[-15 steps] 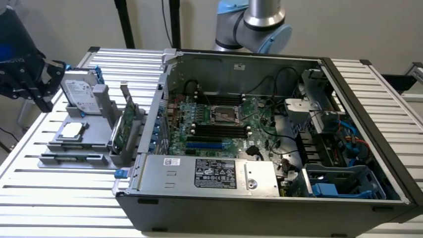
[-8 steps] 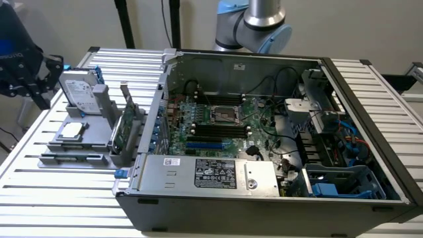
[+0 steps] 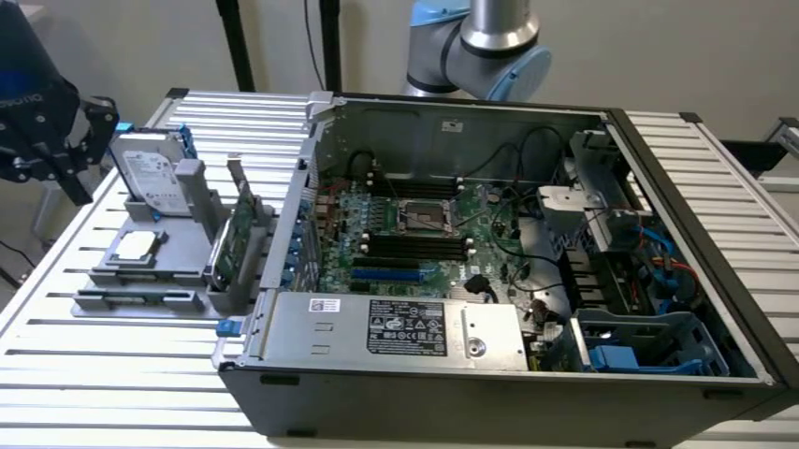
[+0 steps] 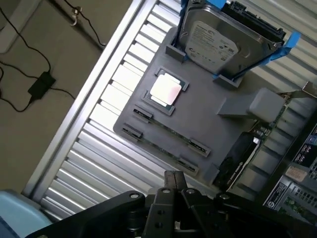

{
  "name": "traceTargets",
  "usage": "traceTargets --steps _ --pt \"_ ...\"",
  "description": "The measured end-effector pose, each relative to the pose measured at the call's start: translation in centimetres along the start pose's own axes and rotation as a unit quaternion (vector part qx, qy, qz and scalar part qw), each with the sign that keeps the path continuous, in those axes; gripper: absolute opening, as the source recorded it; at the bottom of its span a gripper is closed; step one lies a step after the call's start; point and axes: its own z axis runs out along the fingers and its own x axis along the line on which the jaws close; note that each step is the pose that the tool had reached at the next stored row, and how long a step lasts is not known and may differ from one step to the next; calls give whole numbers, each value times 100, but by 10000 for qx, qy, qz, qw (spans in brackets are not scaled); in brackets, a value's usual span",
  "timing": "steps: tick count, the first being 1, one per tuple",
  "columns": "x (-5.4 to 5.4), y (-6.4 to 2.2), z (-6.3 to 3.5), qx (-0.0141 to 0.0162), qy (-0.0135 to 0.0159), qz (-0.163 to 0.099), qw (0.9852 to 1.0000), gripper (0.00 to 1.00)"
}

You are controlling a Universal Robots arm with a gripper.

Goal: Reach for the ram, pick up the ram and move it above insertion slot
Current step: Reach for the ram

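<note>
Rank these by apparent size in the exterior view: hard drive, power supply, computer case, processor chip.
1. computer case
2. power supply
3. hard drive, set farther back
4. processor chip, clearly smallest

Hard drive, processor on holder — computer case to exterior view's right.

- The exterior view looks down from high over the open computer case.
- The wrist view looks down, nearer, on the grey parts tray.
- Both share the tray and its hard drive.
</note>
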Motion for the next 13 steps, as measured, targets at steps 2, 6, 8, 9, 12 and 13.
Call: traceTargets --steps 2,6,8,9,12,13 --pt "0 0 0 3 5 -180 9998 11" --pt "0 0 0 10 9 -544 9985 11" --pt "0 0 0 15 9 -724 9974 11" --pt "0 0 0 18 9 -819 9966 11" --pt "-1 0 0 30 4 -1091 9940 11" --pt "0 0 -1 34 3 -1180 9930 11"
